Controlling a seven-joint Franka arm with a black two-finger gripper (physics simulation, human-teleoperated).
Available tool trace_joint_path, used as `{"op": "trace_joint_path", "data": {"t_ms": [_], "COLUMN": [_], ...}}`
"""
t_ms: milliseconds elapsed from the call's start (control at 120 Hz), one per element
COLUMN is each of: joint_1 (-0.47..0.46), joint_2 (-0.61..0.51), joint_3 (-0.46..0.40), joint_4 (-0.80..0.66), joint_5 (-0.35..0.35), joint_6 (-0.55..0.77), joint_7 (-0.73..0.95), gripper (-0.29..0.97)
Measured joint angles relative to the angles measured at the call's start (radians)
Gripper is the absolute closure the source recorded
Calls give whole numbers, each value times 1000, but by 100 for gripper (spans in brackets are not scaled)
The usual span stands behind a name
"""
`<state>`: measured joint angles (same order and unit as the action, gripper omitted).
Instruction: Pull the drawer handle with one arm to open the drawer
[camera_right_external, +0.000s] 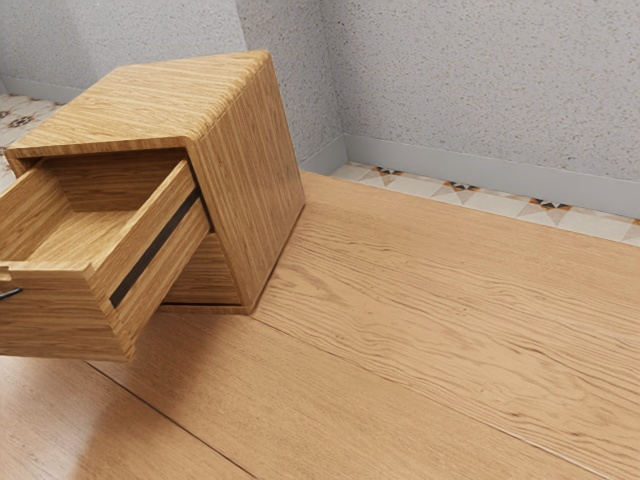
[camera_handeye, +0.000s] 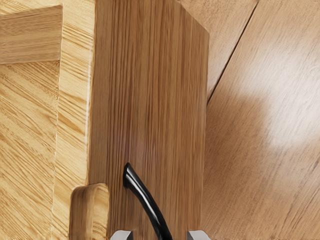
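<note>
A wooden cabinet stands on a big wooden table. It sits toward the exterior view's left. Its drawer is open and sticks far out of the cabinet, so you can look down into the box part. The inside is plain wood. A thin dark strip runs along the side of the drawer. The flat front of the drawer is at the exterior view's left edge, and a tiny dark bit of the handle peeks out there. Behind the table there is a grey speckled wall and a floor with patterned tiles. In the wrist view the drawer front is very close, with wood lines running along it. The black handle curves off the drawer front, shiny and thin. The gripper is right at the handle. Its two grey fingertips are apart, one on each side of the handle, and there is a gap between each tip and the handle, so the claw is not squeezing it. The table shows beside the drawer front, with a soft bright spot of light on it.
</note>
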<state>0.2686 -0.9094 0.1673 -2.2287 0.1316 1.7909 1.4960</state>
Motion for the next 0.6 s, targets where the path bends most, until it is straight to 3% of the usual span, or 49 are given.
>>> {"op": "trace_joint_path", "data": {"t_ms": [133,250,383,600], "joint_1": [-9,-66,-108,-148], "joint_2": [92,389,610,739], "joint_3": [-24,-42,-46,-46], "joint_4": [156,454,676,803], "joint_5": [-15,-56,-106,-124], "joint_6": [-78,-188,-301,-420], "joint_7": [0,0,-13,-118], "gripper": [46,31,17,6]}}
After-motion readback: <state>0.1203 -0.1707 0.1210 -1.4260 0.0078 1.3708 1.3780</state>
